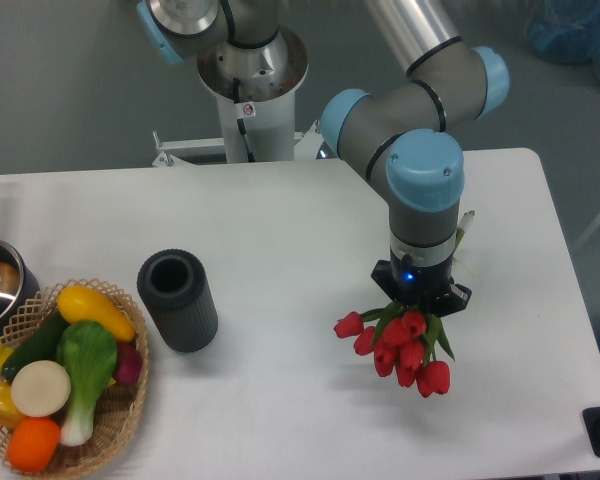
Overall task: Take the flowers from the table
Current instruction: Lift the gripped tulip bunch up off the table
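Across the white bench (280, 250) the arm (420, 110) reaches down at the right side, its pincer (420, 298) pointing straight down over the flowers (400, 348). Red tulip heads spread out just below it, stems running up under the wrist; whether the fingers grip them I cannot tell. Left stands a wicker basket (120, 400) of vegetables, beside it a dark vase (177, 300).

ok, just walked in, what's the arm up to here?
The UR5e's gripper is down over the flowers, a bunch of red tulips on the right part of the white table. The wrist hides the fingers, so I can't tell whether it has a grip. A dark cylinder and a wicker basket of vegetables sit off to the left, untouched.
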